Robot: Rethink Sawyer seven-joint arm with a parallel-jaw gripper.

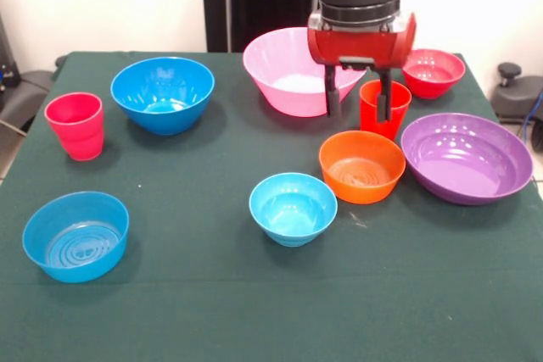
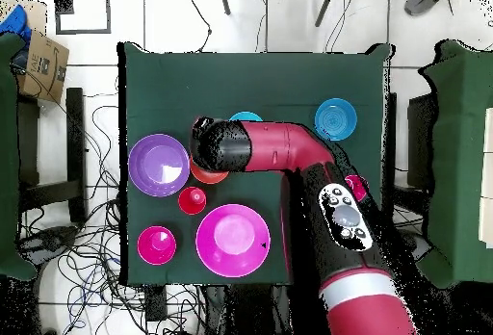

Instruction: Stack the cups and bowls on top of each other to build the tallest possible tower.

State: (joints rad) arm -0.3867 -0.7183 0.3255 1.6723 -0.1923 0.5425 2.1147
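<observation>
My gripper [image 1: 358, 116] hangs open high above the orange bowl, in front of the orange-red cup [image 1: 399, 112]. One finger [image 1: 384, 103] shows against the cup's middle, the other [image 1: 333, 99] stands left of it before the large pink bowl [image 1: 284, 69]. Nothing is held. The orange bowl [image 1: 362, 165] sits just in front of the cup, with the purple bowl [image 1: 467, 157] to its right and the small red bowl [image 1: 433, 71] behind. The light-blue bowl [image 1: 293, 208], the small blue bowl [image 1: 75, 236], the deep blue bowl [image 1: 163, 93] and the pinkish-red cup [image 1: 75, 125] each stand alone. From overhead the arm [image 2: 279, 148] covers part of the orange bowl [image 2: 207, 172].
The green table cloth [image 1: 212, 294] ends close behind the pink and red bowls and just right of the purple bowl. Overhead, cables [image 2: 87, 244] lie on the floor around the table, and a cardboard box [image 2: 43, 62] sits at the upper left.
</observation>
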